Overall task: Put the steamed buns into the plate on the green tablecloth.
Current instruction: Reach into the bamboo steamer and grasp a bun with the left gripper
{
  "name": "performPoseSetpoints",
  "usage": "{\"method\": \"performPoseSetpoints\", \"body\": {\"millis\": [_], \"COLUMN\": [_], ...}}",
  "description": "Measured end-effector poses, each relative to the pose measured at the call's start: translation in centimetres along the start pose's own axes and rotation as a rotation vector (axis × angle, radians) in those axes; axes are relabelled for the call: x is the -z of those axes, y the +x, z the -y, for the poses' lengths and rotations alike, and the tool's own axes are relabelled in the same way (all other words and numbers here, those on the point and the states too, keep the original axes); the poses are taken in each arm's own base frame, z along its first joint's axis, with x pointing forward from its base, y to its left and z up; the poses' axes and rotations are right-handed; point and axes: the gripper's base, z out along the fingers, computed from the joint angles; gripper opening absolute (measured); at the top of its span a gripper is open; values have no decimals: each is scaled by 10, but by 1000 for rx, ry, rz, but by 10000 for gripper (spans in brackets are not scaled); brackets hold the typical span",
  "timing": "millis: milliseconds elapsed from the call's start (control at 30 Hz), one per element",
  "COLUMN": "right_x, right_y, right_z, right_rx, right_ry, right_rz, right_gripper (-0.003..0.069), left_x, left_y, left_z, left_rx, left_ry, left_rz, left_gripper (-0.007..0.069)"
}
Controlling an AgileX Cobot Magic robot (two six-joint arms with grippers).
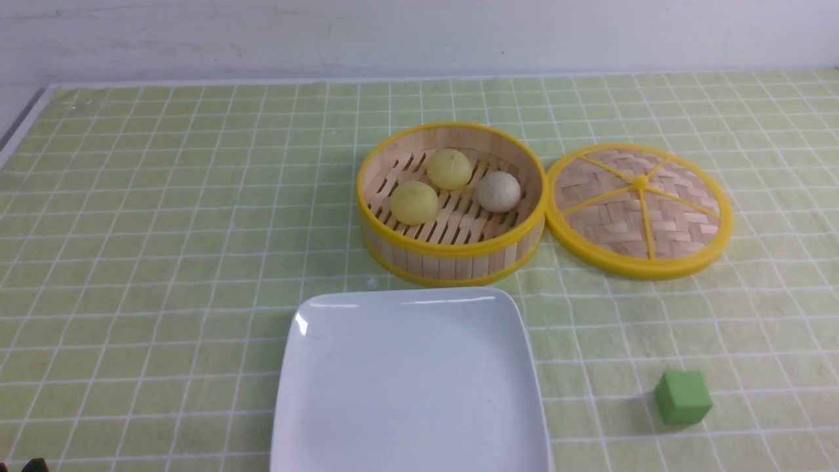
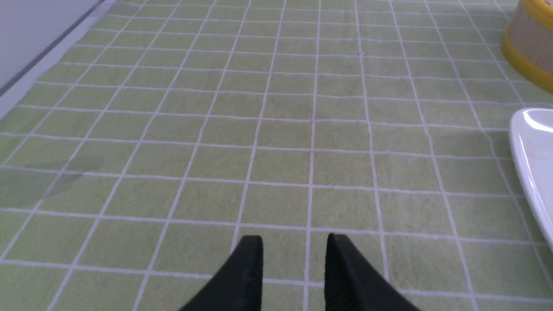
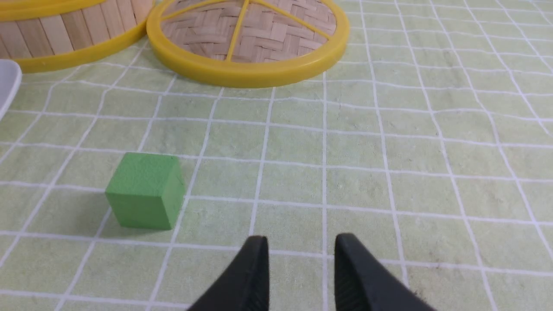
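Three steamed buns lie in a yellow-rimmed bamboo basket [image 1: 393,252]: two pale yellow ones [image 1: 414,202] [image 1: 449,169] and a greyish-beige one [image 1: 498,191]. The white square plate [image 1: 341,406] sits bare on the green tablecloth [image 1: 164,229], just in front of the basket. Its rim [image 2: 529,151] shows in the left wrist view. My left gripper [image 2: 294,242] hovers open over bare cloth, well to the left of the plate. My right gripper [image 3: 301,242] is open too, with nothing between its fingers, near a green cube. Only a small dark tip of the left gripper shows in the front view.
The woven basket lid [image 1: 639,210] lies flat to the right of the basket, and also shows as the lid [image 3: 248,39] in the right wrist view. A small green cube [image 1: 683,396] [image 3: 144,190] sits right of the plate. The cloth's left edge [image 2: 47,47] meets a grey table border.
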Motion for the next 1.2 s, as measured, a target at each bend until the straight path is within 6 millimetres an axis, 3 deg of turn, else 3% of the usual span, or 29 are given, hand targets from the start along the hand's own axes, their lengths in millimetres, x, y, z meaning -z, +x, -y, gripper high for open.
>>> {"method": "performPoseSetpoints", "body": {"millis": [933, 1000, 1133, 1200], "right_x": [0, 0, 0, 0], "right_y": [0, -1, -6, -8], "right_z": [0, -1, -9, -11], "right_rx": [5, -61, -504, -653], "right_ry": [2, -15, -121, -157], "right_rz": [1, 19, 58, 71], "right_gripper": [240, 240, 240, 240], "left_x": [0, 0, 1, 1], "left_y": [0, -1, -6, -8], "left_z": [-4, -1, 11, 13], "left_rx": [-96, 83, 736, 926], "left_ry": [-43, -7, 140, 178], "left_rz": [-1, 8, 28, 22], "left_gripper": [240, 240, 240, 240]}}
